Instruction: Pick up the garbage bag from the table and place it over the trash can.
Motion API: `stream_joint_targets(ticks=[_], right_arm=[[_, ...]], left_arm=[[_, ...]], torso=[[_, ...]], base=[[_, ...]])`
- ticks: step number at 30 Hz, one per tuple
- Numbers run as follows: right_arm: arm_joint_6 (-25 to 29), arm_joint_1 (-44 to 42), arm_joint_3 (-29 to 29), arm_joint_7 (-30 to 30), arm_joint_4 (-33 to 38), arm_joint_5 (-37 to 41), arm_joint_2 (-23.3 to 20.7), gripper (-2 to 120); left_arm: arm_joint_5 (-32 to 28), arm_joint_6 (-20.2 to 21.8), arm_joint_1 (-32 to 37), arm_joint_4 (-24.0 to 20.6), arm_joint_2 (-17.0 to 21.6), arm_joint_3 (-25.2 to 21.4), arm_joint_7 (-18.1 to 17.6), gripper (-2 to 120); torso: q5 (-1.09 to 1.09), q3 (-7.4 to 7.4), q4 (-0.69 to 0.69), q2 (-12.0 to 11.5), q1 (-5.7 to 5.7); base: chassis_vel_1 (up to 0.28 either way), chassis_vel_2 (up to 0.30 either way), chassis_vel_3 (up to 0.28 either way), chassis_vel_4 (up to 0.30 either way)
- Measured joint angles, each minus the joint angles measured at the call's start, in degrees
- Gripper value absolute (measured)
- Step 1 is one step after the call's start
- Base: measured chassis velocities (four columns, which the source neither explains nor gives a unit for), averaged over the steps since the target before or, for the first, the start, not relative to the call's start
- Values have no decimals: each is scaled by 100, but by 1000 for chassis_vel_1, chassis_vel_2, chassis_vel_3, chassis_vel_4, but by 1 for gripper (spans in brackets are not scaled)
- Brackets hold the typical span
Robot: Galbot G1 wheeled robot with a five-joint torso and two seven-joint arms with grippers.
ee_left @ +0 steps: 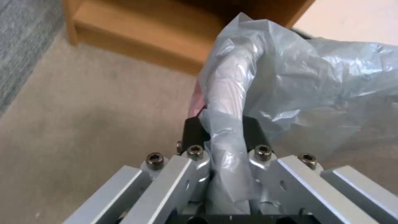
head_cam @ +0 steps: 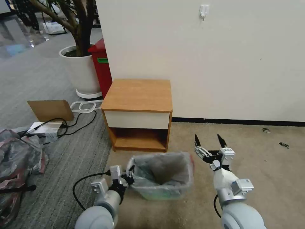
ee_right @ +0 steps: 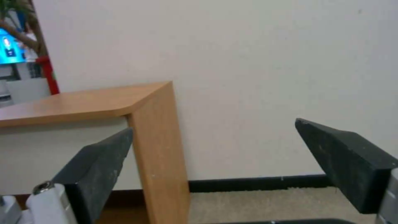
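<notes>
From the head camera, the bag lines the bin on the carpet in front of the nightstand, whose tabletop is bare. The left hand pinches the bag's rim at the bin's left corner. The right hand hovers beside the bin, spread wide and empty.

Left wrist: fingers clamp bunched plastic.

Right wrist: fingers apart, facing the nightstand.

Grey-white arms (black-fingered tools, silver screws)
</notes>
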Motion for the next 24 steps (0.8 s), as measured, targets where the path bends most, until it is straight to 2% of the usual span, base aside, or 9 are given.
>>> stream_joint_targets(ticks=[9,11,13,15,18,19,23,24], right_arm=[[484,-324,307,-117,-171,161,-20,100],[524,-336,308,-123,-192,169,-20,100],[549,-327,309,-125,-213,183,-20,100],[550,-321,309,-124,-215,186,-20,100],[536,-318,309,-143,-215,222,-50,100],[536,-318,309,-143,-215,222,-50,100],[498,-351,346,-182,-190,292,-68,100],[498,-351,346,-182,-190,292,-68,100]], left_arm=[[223,-91,78,281,31,99,90,7],[231,-91,49,315,30,126,95,12],[348,-92,10,362,28,188,78,21],[413,-92,7,365,26,206,69,25],[634,-86,43,343,30,201,69,40],[634,-86,43,343,30,201,69,40],[861,-135,139,243,96,-1,188,58],[861,-135,139,243,96,-1,188,58]], torso=[[0,0,0,0,0],[1,0,0,0,0],[1,0,-1,0,0],[1,0,-1,0,0],[0,0,-1,-1,0],[0,0,-1,-1,0],[0,0,-1,-1,0],[0,0,-1,-1,0]], base=[[0,0,0,0],[0,0,0,0],[0,0,0,0],[0,0,0,0],[0,0,0,0],[0,0,0,0],[0,0,0,0],[0,0,0,0]])
